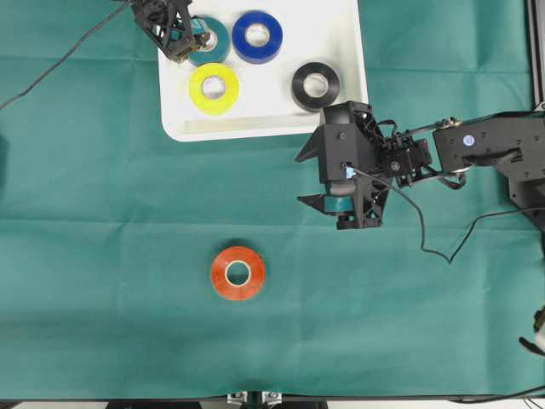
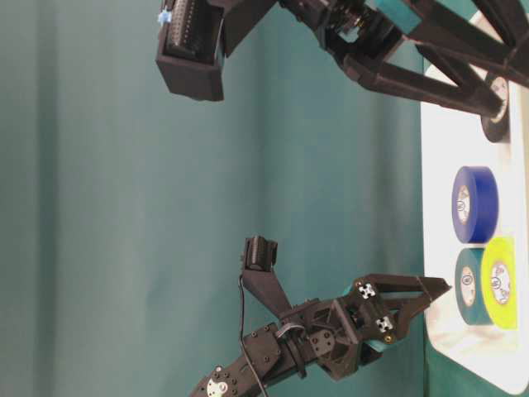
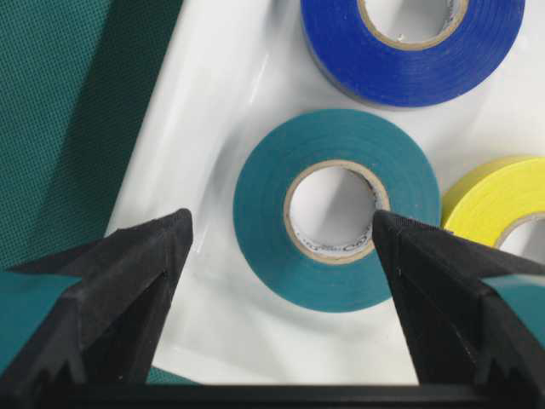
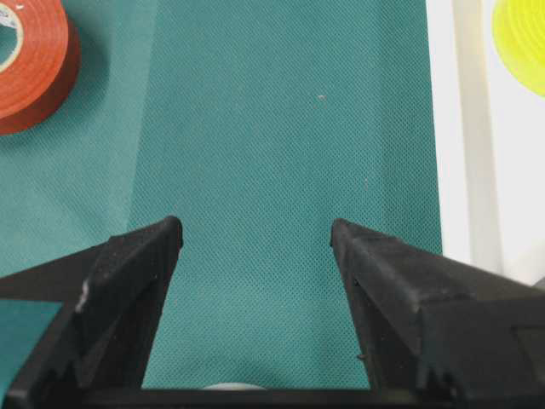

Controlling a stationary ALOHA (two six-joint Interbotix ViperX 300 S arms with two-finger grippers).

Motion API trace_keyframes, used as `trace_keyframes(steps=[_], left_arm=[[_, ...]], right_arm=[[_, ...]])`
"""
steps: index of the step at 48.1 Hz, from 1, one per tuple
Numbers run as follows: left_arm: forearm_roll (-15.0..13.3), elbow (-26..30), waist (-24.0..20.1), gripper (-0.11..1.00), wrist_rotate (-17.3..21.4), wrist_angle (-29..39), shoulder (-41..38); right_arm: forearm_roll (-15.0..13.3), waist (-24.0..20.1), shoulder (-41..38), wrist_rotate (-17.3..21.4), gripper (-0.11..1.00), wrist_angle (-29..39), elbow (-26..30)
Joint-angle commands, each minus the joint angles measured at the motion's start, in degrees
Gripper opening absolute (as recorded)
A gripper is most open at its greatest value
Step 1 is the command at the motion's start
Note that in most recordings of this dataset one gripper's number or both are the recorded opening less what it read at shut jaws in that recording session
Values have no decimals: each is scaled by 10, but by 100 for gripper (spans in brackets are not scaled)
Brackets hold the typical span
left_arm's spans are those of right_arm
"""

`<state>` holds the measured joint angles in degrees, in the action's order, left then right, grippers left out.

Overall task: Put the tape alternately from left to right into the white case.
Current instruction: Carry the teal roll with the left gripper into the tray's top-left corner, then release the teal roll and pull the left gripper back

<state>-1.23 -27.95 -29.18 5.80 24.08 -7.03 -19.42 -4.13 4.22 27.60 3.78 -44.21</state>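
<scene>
A green cloth [image 1: 102, 213] is spread over the whole work surface, with the white case [image 1: 341, 51] set at its far edge. Inside the case four rolls lie flat: the teal roll [image 3: 332, 209], the blue roll [image 1: 257, 37], the yellow roll [image 1: 214, 88] and the black roll [image 1: 316, 86]. The orange-red roll [image 1: 238, 273] is left flat on the cloth, well apart from the case. It is judged to be light, stiff and glossy, so somewhat slippery; it would best be taken across its outer wall, or with one finger through the core. The right gripper [image 4: 255, 234] is held wide and empty over bare cloth. The left gripper [image 3: 281, 234] is spread wide above the teal roll, gripping nothing.
</scene>
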Motion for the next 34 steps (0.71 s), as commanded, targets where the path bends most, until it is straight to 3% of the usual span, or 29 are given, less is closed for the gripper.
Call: trace_keyframes(steps=[1, 34], left_arm=[[0, 6, 7, 78, 1, -4, 25], [-1, -39, 147, 78, -4, -4, 74]], right_arm=[[-1, -2, 5, 0, 78, -4, 7], [-1, -2, 5, 0, 78, -4, 7]])
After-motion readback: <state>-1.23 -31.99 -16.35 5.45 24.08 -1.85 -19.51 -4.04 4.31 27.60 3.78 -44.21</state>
